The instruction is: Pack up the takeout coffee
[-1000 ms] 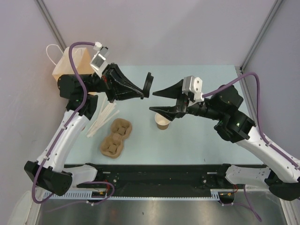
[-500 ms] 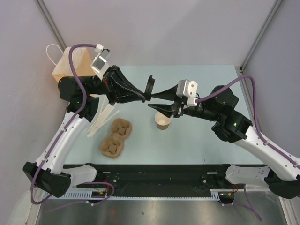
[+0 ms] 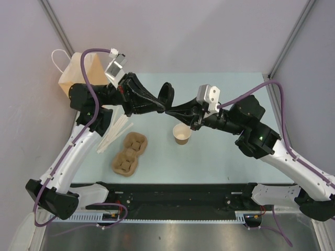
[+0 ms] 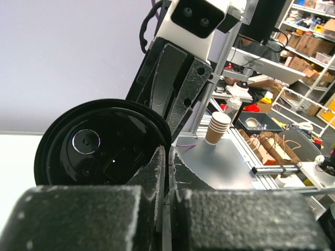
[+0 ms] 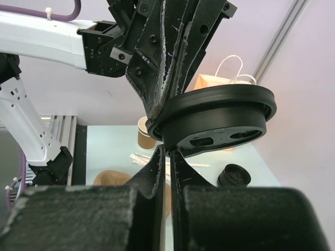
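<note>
A round black lid [image 3: 167, 95] hangs on edge above the middle of the table. My left gripper [image 3: 163, 108] is shut on its rim, and the lid [image 4: 99, 151] fills the left of the left wrist view beside that gripper [image 4: 167, 150]. My right gripper [image 3: 169, 111] meets it from the right, shut on the lower rim. In the right wrist view the lid [image 5: 220, 123] sits just above that gripper [image 5: 168, 151]. A lidless tan paper cup [image 3: 181, 134] stands below them on the table. The takeout coffee is out of view.
A tan paper bag [image 3: 78, 70] with white handles stands at the back left corner. White wrapped sticks [image 3: 112, 133] and a brown pulp cup carrier [image 3: 129, 153] lie left of the cup. A short stack of black lids [image 5: 234, 175] rests on the table.
My right gripper, open a second ago, has shut on the lid's rim. The left gripper has kept its hold and shifted slightly right.
</note>
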